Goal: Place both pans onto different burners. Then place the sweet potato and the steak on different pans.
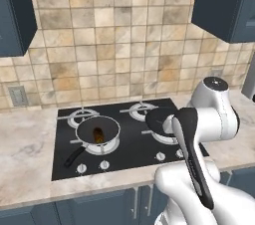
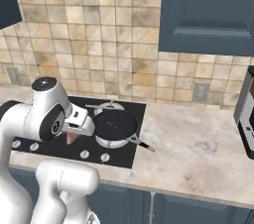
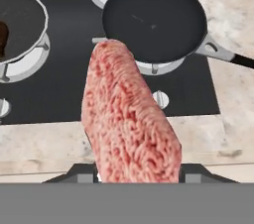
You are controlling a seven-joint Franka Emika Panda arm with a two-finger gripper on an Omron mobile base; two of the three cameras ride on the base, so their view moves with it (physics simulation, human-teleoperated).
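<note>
You've got the flat pinkish-red steak slab w/ white streaks [image 3: 130, 119] pinched in the hand [image 3: 136, 171], jaws part-closed on it, steak hanging over the front of the black glass cooktop [image 3: 69, 84]. Target: empty round black pan w/ long handle [image 3: 155, 20] on the near-right burner ring [image 3: 161, 65]. Carry fwd, centre over the pan, lower before letting go, so it lies flat and clear of the rim. Other black pan [image 1: 98, 130] at left holds the orange-brown sweet potato lump [image 1: 98, 133].
</note>
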